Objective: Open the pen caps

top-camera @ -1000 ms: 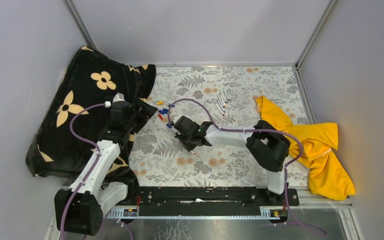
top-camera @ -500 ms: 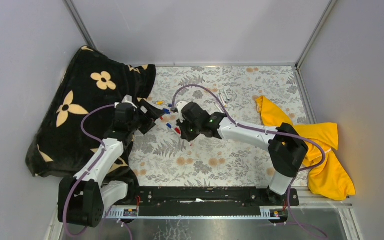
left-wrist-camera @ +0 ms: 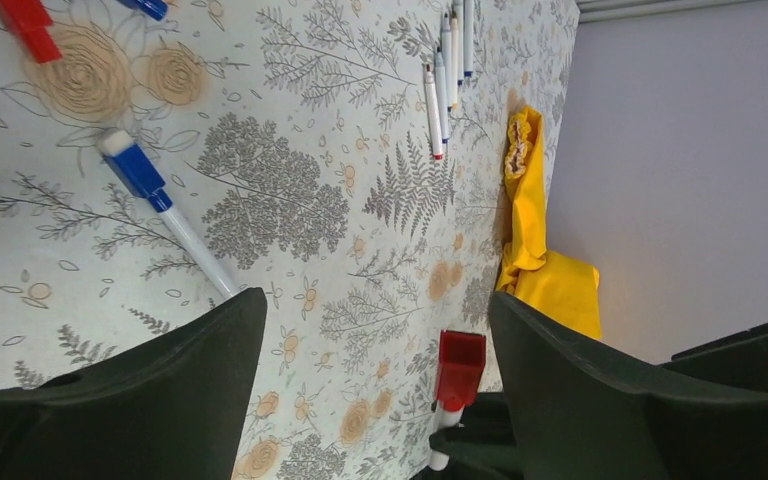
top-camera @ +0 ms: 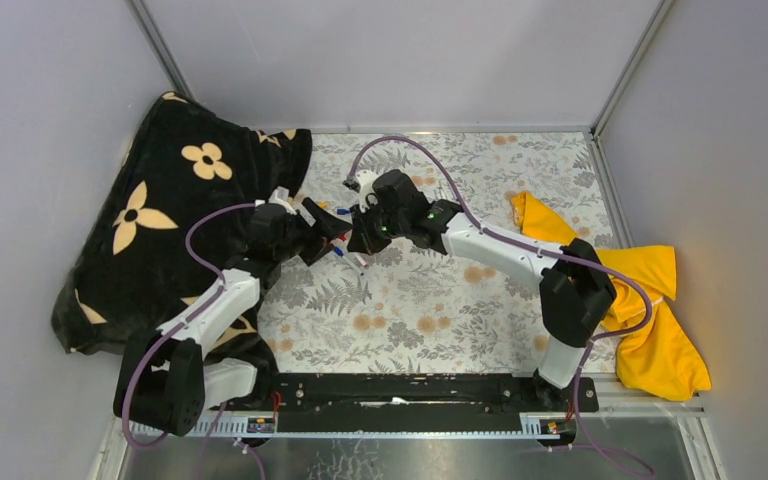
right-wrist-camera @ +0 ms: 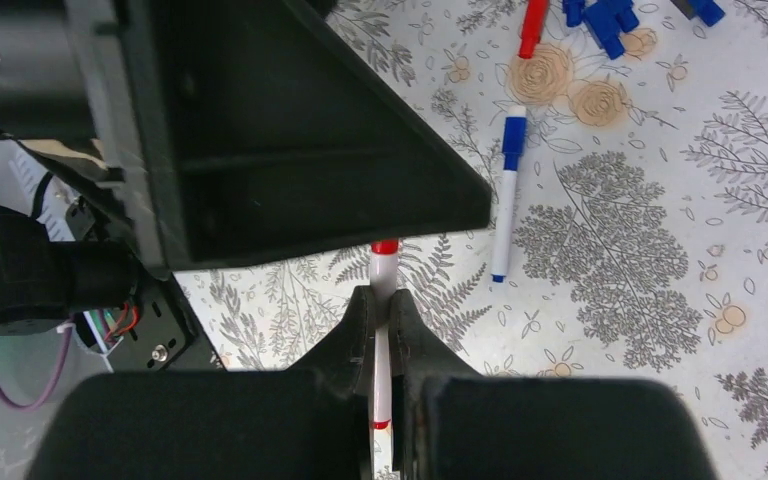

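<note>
My right gripper (right-wrist-camera: 384,300) is shut on the white barrel of a red-capped pen (right-wrist-camera: 384,272) and holds it above the floral mat. The pen's red cap (left-wrist-camera: 459,368) sticks up between the wide-open fingers of my left gripper (left-wrist-camera: 375,325), nearer the right finger and touching neither. In the top view the two grippers meet at mid-left, left (top-camera: 330,232) and right (top-camera: 360,238). A blue-capped pen (left-wrist-camera: 160,205) lies on the mat; it also shows in the right wrist view (right-wrist-camera: 506,185). Loose red (left-wrist-camera: 28,20) and blue (right-wrist-camera: 608,16) caps lie beyond it.
A row of several pens (left-wrist-camera: 445,70) lies farther along the mat. A yellow cloth (top-camera: 640,300) is bunched at the right edge. A black flowered blanket (top-camera: 160,220) covers the left side, under my left arm. Grey walls enclose the table.
My right gripper has carried the red-capped pen up and left off the mat. My left gripper has swung right to meet it, so the cap now sits between its open fingers.
</note>
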{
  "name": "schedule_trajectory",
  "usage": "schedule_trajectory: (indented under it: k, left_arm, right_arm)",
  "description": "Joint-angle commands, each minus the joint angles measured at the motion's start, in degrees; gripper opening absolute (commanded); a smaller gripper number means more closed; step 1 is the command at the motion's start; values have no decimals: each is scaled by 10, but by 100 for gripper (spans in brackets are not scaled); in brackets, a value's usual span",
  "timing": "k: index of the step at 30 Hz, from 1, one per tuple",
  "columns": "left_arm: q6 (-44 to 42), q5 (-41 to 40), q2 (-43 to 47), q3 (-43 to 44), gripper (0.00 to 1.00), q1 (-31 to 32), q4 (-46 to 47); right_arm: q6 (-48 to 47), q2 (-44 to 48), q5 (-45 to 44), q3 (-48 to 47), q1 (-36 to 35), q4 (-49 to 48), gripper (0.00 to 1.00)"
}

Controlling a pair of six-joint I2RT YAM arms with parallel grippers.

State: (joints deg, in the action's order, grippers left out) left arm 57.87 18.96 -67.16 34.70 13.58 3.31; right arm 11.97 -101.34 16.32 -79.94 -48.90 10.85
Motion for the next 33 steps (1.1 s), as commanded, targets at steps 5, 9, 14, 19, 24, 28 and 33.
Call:
schedule_trajectory:
  k: [5,9,14,19,24,28,33]
  left_arm:
    - [31,-22,-26,32,79,25,69]
    - [39,-28,-31,37,54,28,76]
    - [41,-31,-38,40,41,30,78]
    - [41,-30,-41,41,38,33,80]
    - [39,-28,-44,40,40,34,79]
    - [39,-30,-43,42,40,36,79]
    - [40,-32,-44,47,40,39,80]
  right_arm:
    - [14,-14,45,-37,13,-16,0]
    - [13,-16,48,-36,17,-14,0]
    - [15,-16,51,-30,23,-20,0]
    - [18,-19,56,-25,31,-28,0]
    - [23,-23,61,-25,42,-35,0]
    - [23,-27,68,-25,45,-36,0]
    - [25,-31,76,-22,48,-37,0]
